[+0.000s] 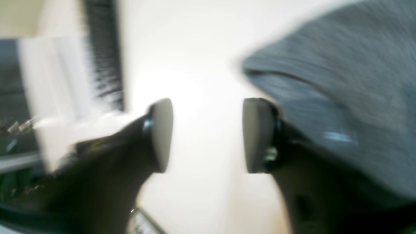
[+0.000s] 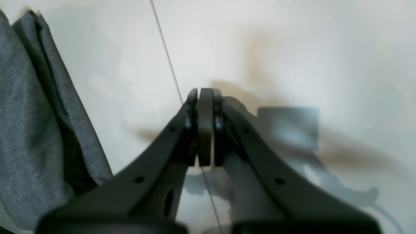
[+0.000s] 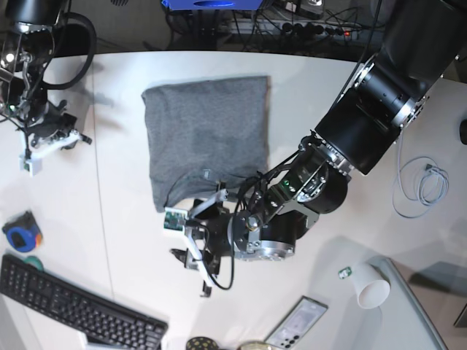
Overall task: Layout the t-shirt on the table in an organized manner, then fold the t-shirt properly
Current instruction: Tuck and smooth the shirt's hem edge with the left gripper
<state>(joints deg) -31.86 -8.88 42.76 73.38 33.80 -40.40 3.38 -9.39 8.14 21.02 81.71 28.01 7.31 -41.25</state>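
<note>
The grey t-shirt (image 3: pixel 204 135) lies on the white table (image 3: pixel 306 95) as a flat, folded rectangle. My left gripper (image 3: pixel 191 266) is just in front of its near edge. In the blurred left wrist view the left gripper (image 1: pixel 208 135) is open and empty over the table (image 1: pixel 195 48), with the t-shirt (image 1: pixel 341 81) right of its right finger. My right gripper (image 3: pixel 73 137) is at the far left, apart from the shirt. In the right wrist view the right gripper (image 2: pixel 205 126) is shut on nothing above the table's seam (image 2: pixel 165 48), with the t-shirt (image 2: pixel 29 130) at the left.
A black keyboard (image 3: pixel 73 306) lies at the near left and shows in the left wrist view (image 1: pixel 104 48). A blue roll (image 3: pixel 18 233) is beside it. A paper cup (image 3: pixel 368 292), a phone (image 3: pixel 299 321) and a white cable (image 3: pixel 423 182) lie at the right.
</note>
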